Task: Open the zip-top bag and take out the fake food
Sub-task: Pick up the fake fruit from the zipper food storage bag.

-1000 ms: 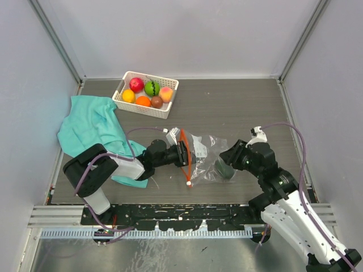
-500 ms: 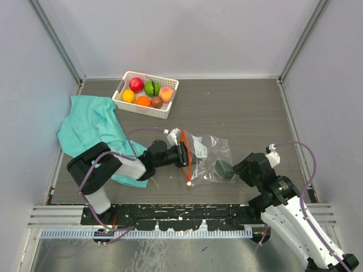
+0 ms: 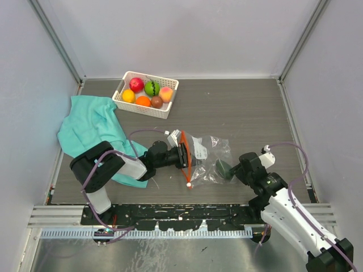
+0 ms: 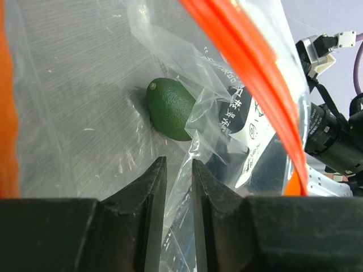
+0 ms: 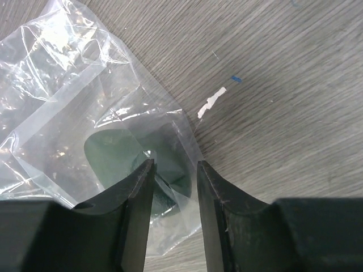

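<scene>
Top external view, read from the near edge outward, with both wrist views as insets. Nearest me, the right gripper (image 5: 174, 165) has its jaws apart. Its tips are poised over the closed end of the zip-top bag (image 3: 209, 148), straddling the one dark green fruit (image 4: 170, 109) inside; I cannot tell whether the tips touch the film.

Risk one, as I judge it: if I close here, the jaws take fruit and plastic together, so the fruit cannot leave the bag. Alternatively, the smooth round body squirts sideways under the slick film.

Next out, the left gripper (image 4: 177, 164) reaches in through the bag's mouth, its fingers part open and clamped on nothing. Risk two: a tug from the right would slide the bag off those part-open fingers, and the mouth would collapse flat on the table (image 3: 238, 107).

The bag itself lies mid-table between the two grippers. It is clear, crinkled and glossy, with its orange-red zipper strip (image 4: 253, 90) parted into a loop and a white label (image 4: 252, 122) on one wall. Farther left, a teal cloth (image 3: 91, 122) lies under the left arm. Farthest, the white basket (image 3: 142, 109) holds six other fruits (image 3: 151, 88): red, green, peach, yellow, orange, brown.
</scene>
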{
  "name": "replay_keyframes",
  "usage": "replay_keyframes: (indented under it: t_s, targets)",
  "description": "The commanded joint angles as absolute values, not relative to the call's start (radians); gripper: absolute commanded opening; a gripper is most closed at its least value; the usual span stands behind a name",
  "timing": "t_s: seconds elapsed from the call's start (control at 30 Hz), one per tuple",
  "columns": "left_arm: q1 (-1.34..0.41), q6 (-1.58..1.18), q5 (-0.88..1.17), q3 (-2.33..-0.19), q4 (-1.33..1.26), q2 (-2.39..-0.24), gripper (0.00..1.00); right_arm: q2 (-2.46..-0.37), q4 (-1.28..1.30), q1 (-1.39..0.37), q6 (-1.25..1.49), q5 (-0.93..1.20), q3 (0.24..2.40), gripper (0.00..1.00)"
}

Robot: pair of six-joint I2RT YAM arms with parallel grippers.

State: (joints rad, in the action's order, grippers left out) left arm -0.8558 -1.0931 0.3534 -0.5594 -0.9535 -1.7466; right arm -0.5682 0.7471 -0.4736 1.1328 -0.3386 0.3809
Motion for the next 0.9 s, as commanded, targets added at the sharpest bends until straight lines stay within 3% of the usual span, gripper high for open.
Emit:
replay_keyframes:
  t_s: [0.0, 0.4, 0.57, 0.67, 0.87]
  targets:
    - [-0.852, -1.102, 0.377, -0.559, -1.029, -1.757, 0.26, -0.594, 0.597, -0.467, 1.118, -0.335, 0.357, 0.39]
    - [-0.854, -1.132, 0.389, -0.571, -1.026, -1.791, 0.45, -0.769, 0.327, -0.466, 1.050, -0.139, 0.332, 0.28]
    - [-0.855, -1.147, 0.394, -0.567, -1.009, -1.796, 0.48, -0.848, 0.223, -0.467, 1.049, -0.065, 0.337, 0.26]
    - [-0.855, -1.158, 0.389, -0.565, -0.970, -1.796, 0.42, -0.889, 0.175, -0.467, 1.049, -0.029, 0.340, 0.23]
    - [-0.854, -1.139, 0.345, -0.562, -0.847, -1.766, 0.13, -0.930, 0.148, -0.466, 1.042, -0.010, 0.357, 0.22]
